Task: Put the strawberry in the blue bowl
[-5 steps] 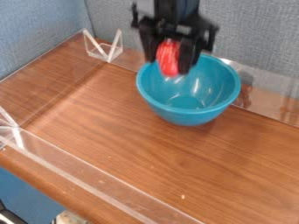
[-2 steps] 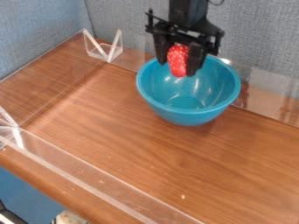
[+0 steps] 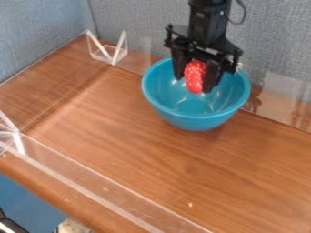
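Gripper (image 3: 197, 75) pointing straight down, clamped on strawberry (image 3: 195, 73), hanging inside the rim of bowl (image 3: 170, 98), toward its far side, well above the bottom. Risk from here, as a judgement: released this high, may bounce off the glossy wall and hop out onto desk (image 3: 109, 136). Lowered carelessly, could clip the far rim and shove or tip the bowl.

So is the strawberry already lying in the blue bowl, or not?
Not yet. The strawberry is clamped in the gripper, hanging over the blue bowl's opening, above its floor.
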Available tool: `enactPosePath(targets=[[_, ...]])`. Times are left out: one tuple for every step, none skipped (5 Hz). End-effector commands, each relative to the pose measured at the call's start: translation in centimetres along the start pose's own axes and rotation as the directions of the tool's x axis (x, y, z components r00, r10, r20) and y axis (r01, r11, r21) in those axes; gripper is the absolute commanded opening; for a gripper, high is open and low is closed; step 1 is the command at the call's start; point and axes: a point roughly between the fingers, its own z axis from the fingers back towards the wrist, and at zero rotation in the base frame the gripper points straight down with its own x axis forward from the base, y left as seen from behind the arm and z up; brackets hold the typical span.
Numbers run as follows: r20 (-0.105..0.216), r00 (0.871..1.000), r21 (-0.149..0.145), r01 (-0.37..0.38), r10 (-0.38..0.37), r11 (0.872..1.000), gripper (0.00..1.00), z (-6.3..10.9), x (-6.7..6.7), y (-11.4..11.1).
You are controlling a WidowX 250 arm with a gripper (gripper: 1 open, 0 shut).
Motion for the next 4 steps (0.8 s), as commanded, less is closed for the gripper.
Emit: enactPosePath(targets=[[0.065,0.997,0.006,0.03,-0.03,1.0,0.0,1.36,1.14,-0.74],[0.067,0.997,0.004,0.048,-0.048,0.999,0.0,1.02,1.52,-1.11],[0.072,0.995,0.0,0.064,-0.063,0.998,0.0,0.86,1.7,-1.35],[0.077,0.994,-0.005,0.076,-0.075,0.997,0.0,0.76,1.89,-1.41]])
